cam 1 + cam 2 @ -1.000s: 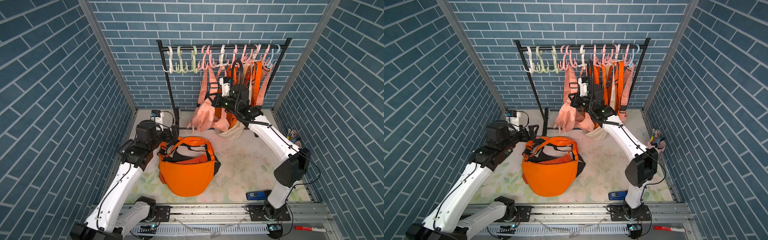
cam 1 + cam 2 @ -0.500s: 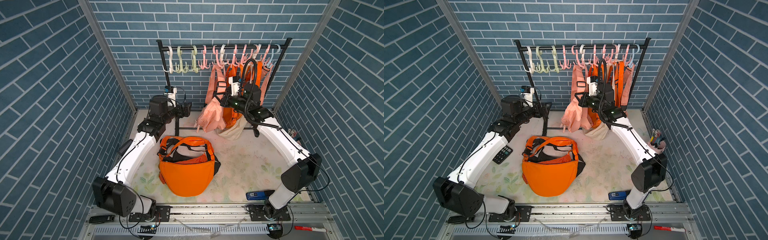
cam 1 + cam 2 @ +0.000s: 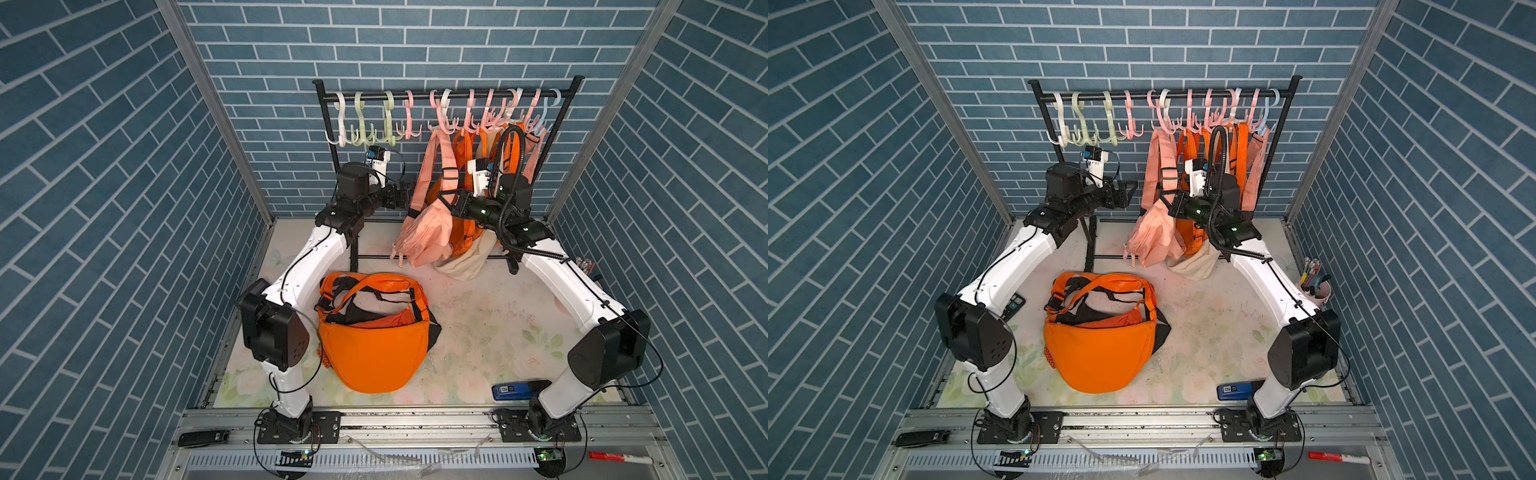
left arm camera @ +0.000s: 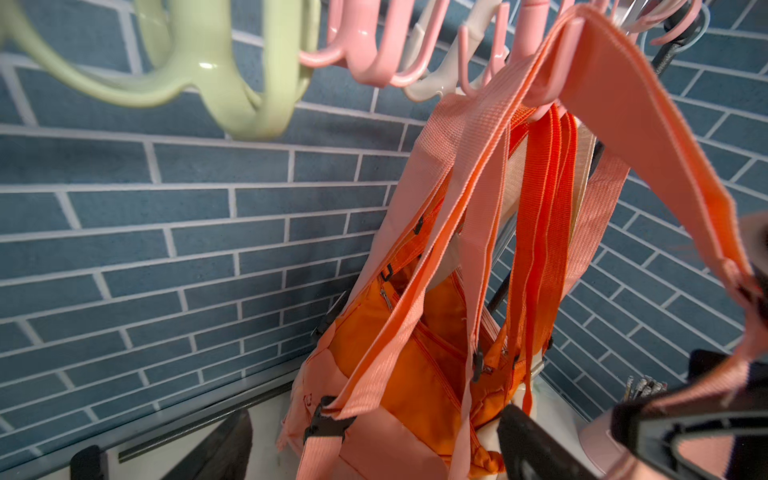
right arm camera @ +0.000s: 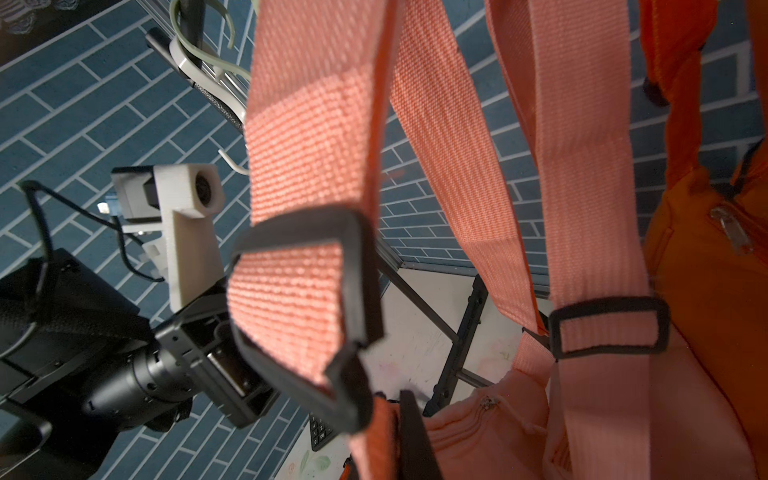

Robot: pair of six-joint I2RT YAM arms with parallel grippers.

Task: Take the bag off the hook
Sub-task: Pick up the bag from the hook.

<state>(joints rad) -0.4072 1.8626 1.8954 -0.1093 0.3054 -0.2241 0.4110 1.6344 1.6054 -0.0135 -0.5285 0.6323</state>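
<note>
A pale pink bag (image 3: 424,235) (image 3: 1152,241) hangs by its strap (image 3: 432,166) from a pink hook (image 3: 435,120) (image 3: 1158,122) on the black rack (image 3: 328,137). My right gripper (image 3: 451,200) (image 3: 1173,204) (image 5: 386,440) is shut on that strap low down, just above the bag body. My left gripper (image 3: 409,193) (image 3: 1130,190) (image 4: 374,457) is open, raised level with the strap and just left of it, its fingers (image 4: 528,449) wide apart. In the left wrist view the strap (image 4: 602,83) drapes over the hook (image 4: 573,29).
An orange bag (image 3: 370,345) lies on the floor between the arms. Orange bags (image 3: 463,158) and a cream bag (image 3: 465,262) hang behind the pink one. Bare hooks (image 3: 361,129) fill the rack's left half. A blue device (image 3: 513,390) and a pen cup (image 3: 1316,286) sit at the right.
My left arm rose from beside the orange floor bag to the rack, ending next to the pink strap. My right gripper moved right a little with the strap.
</note>
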